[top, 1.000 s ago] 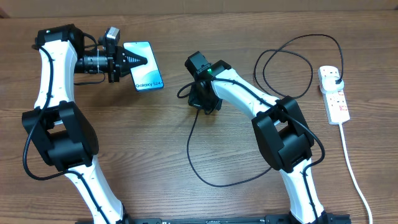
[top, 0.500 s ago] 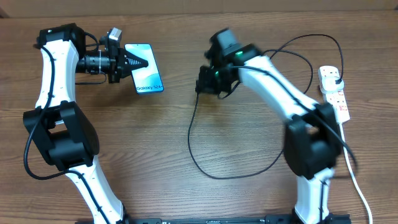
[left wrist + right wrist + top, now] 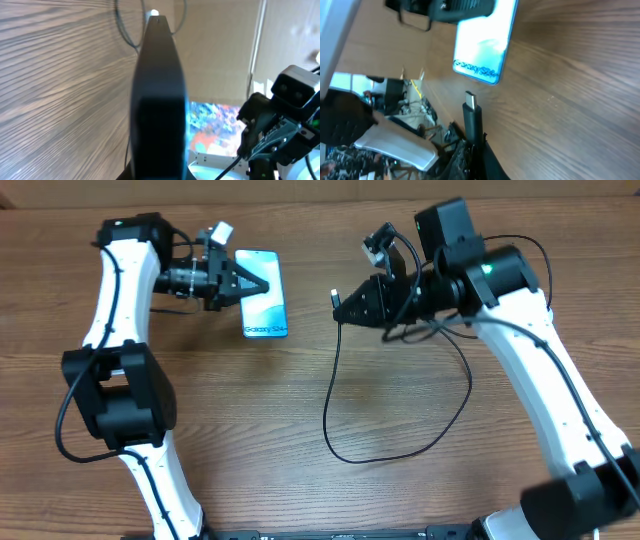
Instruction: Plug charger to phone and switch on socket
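Toward the far left of the table (image 3: pixel 230 440), the phone (image 3: pixel 266 308) is held in the air and screen up, its "Galaxy S24" end nearest the robot. The left gripper (image 3: pixel 262 284) reaches in sideways over the phone's far end with its jaws clenched together. They hold the phone up off the table. The likely purpose is to steady the phone so it does not slide when the plug is pushed in.

Off to the right, apart from the phone, the charger (image 3: pixel 326 405) is held by the right gripper (image 3: pixel 343 306). Its jaws grasp the black connector body, with the connector tip (image 3: pixel 469 107) sticking out in front. In the right wrist view that tip points toward the phone's lettered end, with a strip of bare wood between them. I judge it is held this way to line it up with the port on that short edge.

The rest of the cable drops from the jaws and trails in 1 wide loop across the table toward the robot. The socket shows in none of the views, and its switch is a step not yet reached.
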Controlling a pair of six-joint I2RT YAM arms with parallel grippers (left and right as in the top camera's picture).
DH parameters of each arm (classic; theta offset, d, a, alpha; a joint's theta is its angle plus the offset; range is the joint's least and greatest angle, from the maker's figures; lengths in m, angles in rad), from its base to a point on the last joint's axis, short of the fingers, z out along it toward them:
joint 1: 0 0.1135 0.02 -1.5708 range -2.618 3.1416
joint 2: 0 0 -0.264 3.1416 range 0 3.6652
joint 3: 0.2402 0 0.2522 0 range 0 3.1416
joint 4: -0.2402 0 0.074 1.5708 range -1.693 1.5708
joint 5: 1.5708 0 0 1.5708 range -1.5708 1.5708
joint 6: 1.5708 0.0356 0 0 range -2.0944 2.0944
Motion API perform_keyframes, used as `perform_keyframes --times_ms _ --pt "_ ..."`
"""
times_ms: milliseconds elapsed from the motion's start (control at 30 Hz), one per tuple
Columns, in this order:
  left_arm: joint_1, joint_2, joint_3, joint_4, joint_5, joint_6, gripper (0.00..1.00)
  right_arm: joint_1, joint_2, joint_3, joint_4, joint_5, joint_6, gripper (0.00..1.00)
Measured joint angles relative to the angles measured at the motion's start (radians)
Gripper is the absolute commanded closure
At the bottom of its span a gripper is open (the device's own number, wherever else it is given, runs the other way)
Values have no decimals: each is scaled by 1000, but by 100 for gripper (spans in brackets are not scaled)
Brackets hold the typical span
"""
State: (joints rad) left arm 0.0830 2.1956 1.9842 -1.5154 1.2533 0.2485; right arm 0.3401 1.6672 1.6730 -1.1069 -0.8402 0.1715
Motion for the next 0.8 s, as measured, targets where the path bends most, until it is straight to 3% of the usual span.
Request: perform_keyframes --times_ms 400,800 --pt "-24 0 0 35 209 74 96 3 -138 -466 428 -164 133 96" --pt "-24 0 0 50 261 65 96 122 -138 -482 627 -158 299 96"
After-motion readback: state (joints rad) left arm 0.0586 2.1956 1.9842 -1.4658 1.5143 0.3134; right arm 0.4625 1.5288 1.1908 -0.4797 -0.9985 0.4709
